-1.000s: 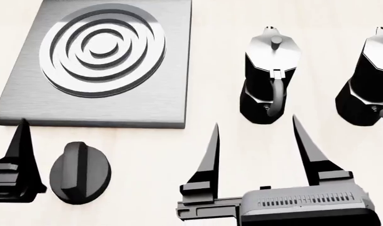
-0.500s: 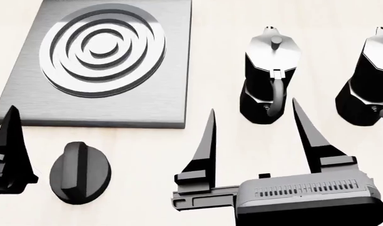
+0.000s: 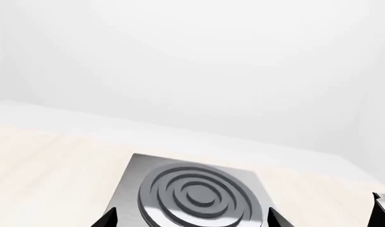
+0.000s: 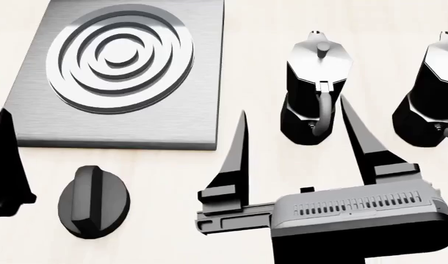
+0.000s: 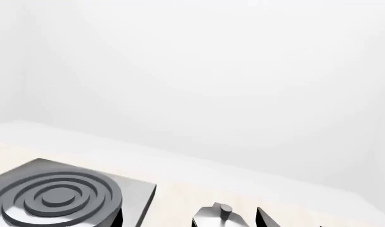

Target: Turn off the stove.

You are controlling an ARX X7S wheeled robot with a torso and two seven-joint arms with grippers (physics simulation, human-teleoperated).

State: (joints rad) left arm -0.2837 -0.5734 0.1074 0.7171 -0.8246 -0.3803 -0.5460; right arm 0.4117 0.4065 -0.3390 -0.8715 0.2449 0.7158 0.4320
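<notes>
Left pincer (image 4: 5, 165) has slid outward past knob (image 4: 94, 202), w/ state untellable; right pincer (image 4: 298, 148) wide open, empty, nudged forward. Knob untouched.

no readable text, no labels, no numbers anywhere

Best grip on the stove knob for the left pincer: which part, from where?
Pinch the raised ridge across the knob, coming straight down from above. The knob lies flat on the counter in front of the stove, so one finger goes on each long side of the ridge. The left pincer is beside it.
</notes>
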